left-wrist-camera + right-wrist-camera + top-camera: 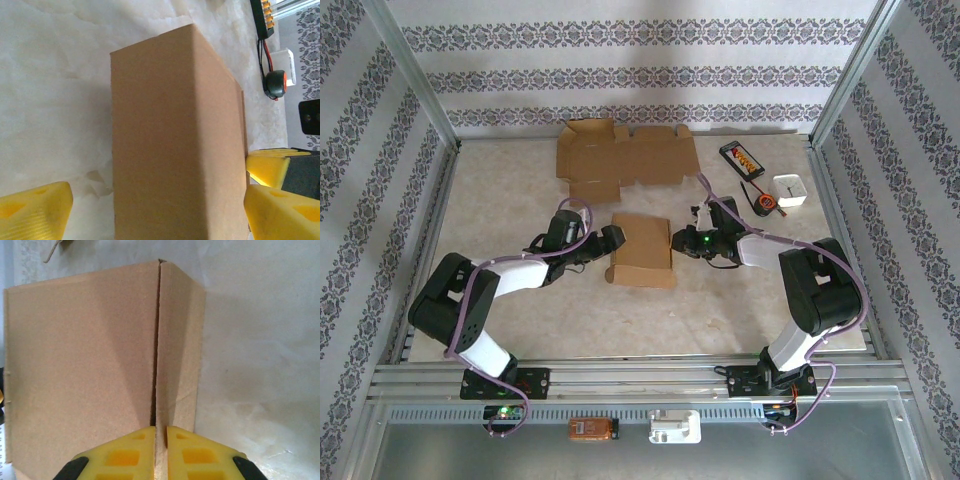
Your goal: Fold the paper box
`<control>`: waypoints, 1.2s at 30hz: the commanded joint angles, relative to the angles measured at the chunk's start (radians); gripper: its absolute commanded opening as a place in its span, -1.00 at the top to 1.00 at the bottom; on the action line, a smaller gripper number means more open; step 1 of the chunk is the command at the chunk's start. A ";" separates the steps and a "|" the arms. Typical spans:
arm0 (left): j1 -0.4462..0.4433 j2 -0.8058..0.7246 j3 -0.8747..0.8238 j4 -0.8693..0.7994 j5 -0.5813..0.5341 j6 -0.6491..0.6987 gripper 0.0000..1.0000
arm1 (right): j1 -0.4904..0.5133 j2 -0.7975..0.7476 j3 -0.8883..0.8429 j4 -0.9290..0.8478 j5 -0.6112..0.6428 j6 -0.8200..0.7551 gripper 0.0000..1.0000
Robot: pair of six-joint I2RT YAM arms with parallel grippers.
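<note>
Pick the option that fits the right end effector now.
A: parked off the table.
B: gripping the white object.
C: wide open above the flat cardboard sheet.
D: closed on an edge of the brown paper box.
D: in the right wrist view the right end effector is pinched shut on a thin cardboard edge of the paper box.

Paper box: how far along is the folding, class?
Done: the paper box has its walls folded up into a block mid-table. In hand: the right gripper pinches a panel edge at the seam; the left gripper straddles the box, open. Left: that seam looks unclosed, and a flat cardboard sheet lies unfolded behind.
</note>
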 commanded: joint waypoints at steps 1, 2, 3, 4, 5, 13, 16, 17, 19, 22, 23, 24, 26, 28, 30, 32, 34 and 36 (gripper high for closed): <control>0.010 0.016 -0.004 0.112 0.046 -0.039 -0.78 | -0.014 0.026 -0.026 -0.014 0.006 0.007 0.73; 0.010 0.023 -0.005 0.132 0.057 -0.049 -0.78 | -0.019 0.026 -0.027 -0.021 0.012 0.007 0.73; 0.010 0.031 -0.008 0.151 0.066 -0.062 -0.78 | -0.021 0.029 -0.027 -0.025 0.019 0.007 0.73; 0.009 0.041 -0.013 0.178 0.073 -0.080 -0.77 | -0.026 0.032 -0.028 -0.029 0.025 0.009 0.73; 0.007 0.052 -0.023 0.214 0.072 -0.102 -0.77 | -0.033 0.038 -0.028 -0.030 0.031 0.014 0.73; -0.052 0.146 -0.062 0.460 0.021 -0.226 -0.65 | -0.039 0.053 -0.020 -0.029 0.014 0.021 0.71; -0.073 0.158 -0.067 0.493 -0.027 -0.242 -0.52 | -0.038 0.040 -0.019 -0.035 0.018 0.018 0.68; -0.082 0.159 -0.065 0.491 -0.048 -0.241 -0.42 | -0.038 0.036 -0.018 -0.036 0.015 0.019 0.67; -0.097 0.158 -0.066 0.488 -0.084 -0.241 -0.27 | -0.039 0.031 -0.016 -0.036 0.010 0.021 0.65; -0.108 0.154 -0.066 0.493 -0.120 -0.258 -0.05 | -0.038 0.006 -0.017 -0.042 0.007 0.025 0.61; -0.109 0.150 -0.070 0.497 -0.130 -0.263 -0.01 | -0.036 -0.008 -0.018 -0.047 0.005 0.025 0.59; -0.108 0.145 -0.075 0.498 -0.139 -0.262 0.02 | -0.037 -0.022 -0.016 -0.052 0.006 0.024 0.56; -0.109 0.127 -0.084 0.487 -0.158 -0.245 0.06 | -0.036 -0.068 -0.011 -0.078 0.016 0.018 0.46; -0.108 0.107 -0.085 0.442 -0.173 -0.225 0.07 | -0.032 -0.117 -0.004 -0.105 0.038 0.007 0.36; -0.108 0.084 -0.081 0.390 -0.182 -0.200 0.07 | -0.023 -0.178 0.002 -0.120 0.074 -0.007 0.19; -0.109 0.055 -0.080 0.349 -0.193 -0.182 0.07 | 0.001 -0.253 0.007 -0.121 0.129 -0.045 -0.04; -0.106 0.023 -0.081 0.315 -0.211 -0.171 0.07 | 0.050 -0.328 0.008 -0.116 0.213 -0.127 -0.25; -0.102 -0.022 -0.075 0.264 -0.232 -0.161 0.07 | 0.132 -0.411 0.001 -0.094 0.344 -0.269 -0.42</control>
